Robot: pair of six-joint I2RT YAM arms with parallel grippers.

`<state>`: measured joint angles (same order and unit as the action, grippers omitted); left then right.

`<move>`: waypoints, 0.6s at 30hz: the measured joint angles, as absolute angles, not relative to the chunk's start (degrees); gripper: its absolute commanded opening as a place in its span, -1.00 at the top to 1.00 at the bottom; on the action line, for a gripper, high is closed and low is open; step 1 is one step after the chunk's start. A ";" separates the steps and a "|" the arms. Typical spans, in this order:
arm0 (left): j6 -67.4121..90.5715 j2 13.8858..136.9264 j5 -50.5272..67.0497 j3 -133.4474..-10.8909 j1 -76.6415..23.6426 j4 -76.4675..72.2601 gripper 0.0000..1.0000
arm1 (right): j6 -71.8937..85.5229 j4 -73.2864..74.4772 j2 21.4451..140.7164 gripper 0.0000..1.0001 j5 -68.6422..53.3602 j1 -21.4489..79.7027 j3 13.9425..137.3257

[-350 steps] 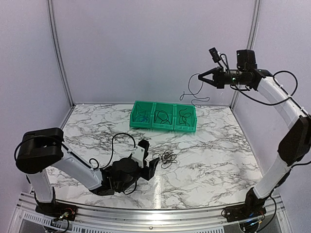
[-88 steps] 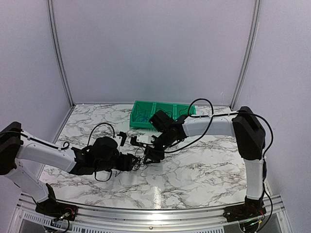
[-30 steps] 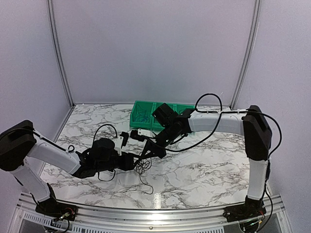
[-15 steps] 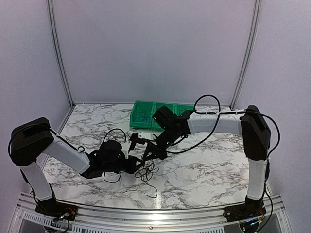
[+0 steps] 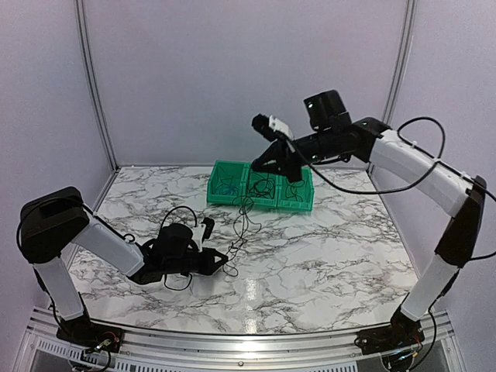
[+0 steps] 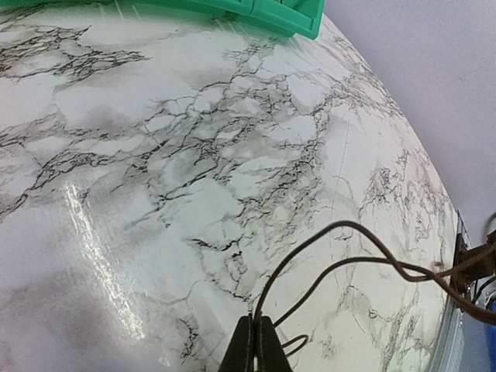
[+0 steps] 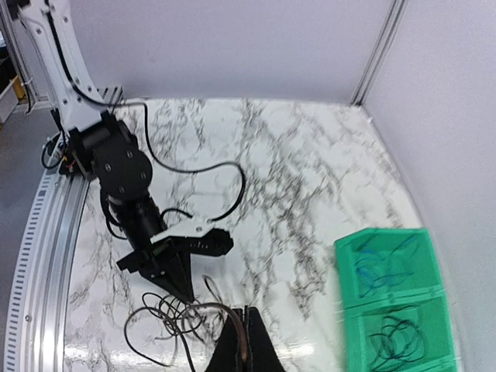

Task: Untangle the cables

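both sets of fingers are clamping shut on the black cables (image 5: 242,219): left gripper (image 6: 254,335) sitting low on the marble table (image 5: 333,248), right gripper (image 7: 246,329) hovering high over the green bins (image 5: 298,203), strands hanging btwn. risk: pulling further w/ loops crossing, knot prob tightening or thin wire slipping out.

A robot lab test cell — plain lilac panel walls (image 5: 232,77), aluminium frame posts (image 5: 91,85), marble-patterned table (image 5: 333,248), green bins (image 5: 262,204).

Glossy marble-look table (image 5: 333,256) (glare streaks), 3 green plastic bins (image 5: 298,203), smooth black-sheathed cables (image 7: 182,310), ridged metal rail (image 5: 232,346).
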<state>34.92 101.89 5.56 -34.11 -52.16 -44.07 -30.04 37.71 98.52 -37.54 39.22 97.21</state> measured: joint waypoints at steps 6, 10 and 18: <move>36.23 102.94 5.52 -34.11 -51.31 -44.49 1.00 | -29.28 37.15 88.42 1.00 -38.30 34.87 100.95; 37.06 102.91 5.50 -34.22 -51.20 -46.61 1.00 | -27.92 37.32 86.65 1.00 -38.35 31.48 100.27; 38.37 101.86 5.08 -33.87 -50.89 -49.23 1.00 | -24.43 37.26 85.67 1.00 -37.28 24.86 99.50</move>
<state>38.37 101.86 5.08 -33.87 -50.89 -49.23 -24.43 37.26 85.67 -37.28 24.86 99.50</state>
